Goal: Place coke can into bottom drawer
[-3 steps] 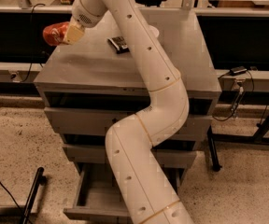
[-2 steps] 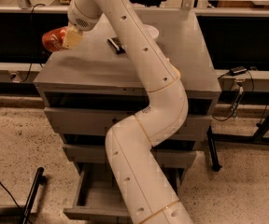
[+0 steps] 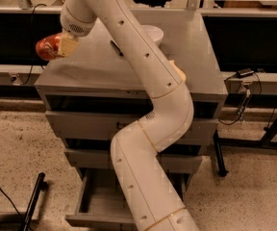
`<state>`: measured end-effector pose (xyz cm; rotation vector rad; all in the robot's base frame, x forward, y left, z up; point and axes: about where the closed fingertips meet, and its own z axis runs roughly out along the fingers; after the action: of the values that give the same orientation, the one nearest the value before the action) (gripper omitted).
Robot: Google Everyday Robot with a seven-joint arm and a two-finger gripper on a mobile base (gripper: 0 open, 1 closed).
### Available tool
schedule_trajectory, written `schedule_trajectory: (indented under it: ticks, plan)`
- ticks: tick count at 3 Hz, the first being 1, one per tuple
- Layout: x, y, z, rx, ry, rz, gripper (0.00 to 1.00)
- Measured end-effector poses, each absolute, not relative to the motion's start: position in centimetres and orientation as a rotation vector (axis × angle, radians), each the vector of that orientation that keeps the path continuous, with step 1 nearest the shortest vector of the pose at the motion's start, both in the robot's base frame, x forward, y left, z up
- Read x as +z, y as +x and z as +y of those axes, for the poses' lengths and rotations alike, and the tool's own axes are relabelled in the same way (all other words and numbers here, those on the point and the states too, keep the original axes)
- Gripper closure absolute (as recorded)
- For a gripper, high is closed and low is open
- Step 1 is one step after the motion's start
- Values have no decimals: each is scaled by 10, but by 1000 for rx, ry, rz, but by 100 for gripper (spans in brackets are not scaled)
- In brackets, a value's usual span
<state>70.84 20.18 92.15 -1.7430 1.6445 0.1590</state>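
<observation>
The coke can is red with a silver end. It lies sideways in my gripper, which is shut on it. The can hangs in the air just past the left edge of the grey cabinet top, a little above it. The bottom drawer is pulled open near the floor, showing a plain grey inside. My white arm crosses in front of its right part and hides it. The gripper is far above the drawer and to its left.
A white bowl and a dark snack packet sit on the cabinet top behind my arm. Two shallower drawers are above the bottom one. A black pole and cables lie on the floor at left.
The gripper with the can has moved left and down, from over the cabinet's left rear corner to just beyond its left edge.
</observation>
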Motion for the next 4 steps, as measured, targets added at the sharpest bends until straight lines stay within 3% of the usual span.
schedule_trajectory:
  ticks: [4]
  plan:
    - [911, 621, 173, 251, -1644, 1771, 100]
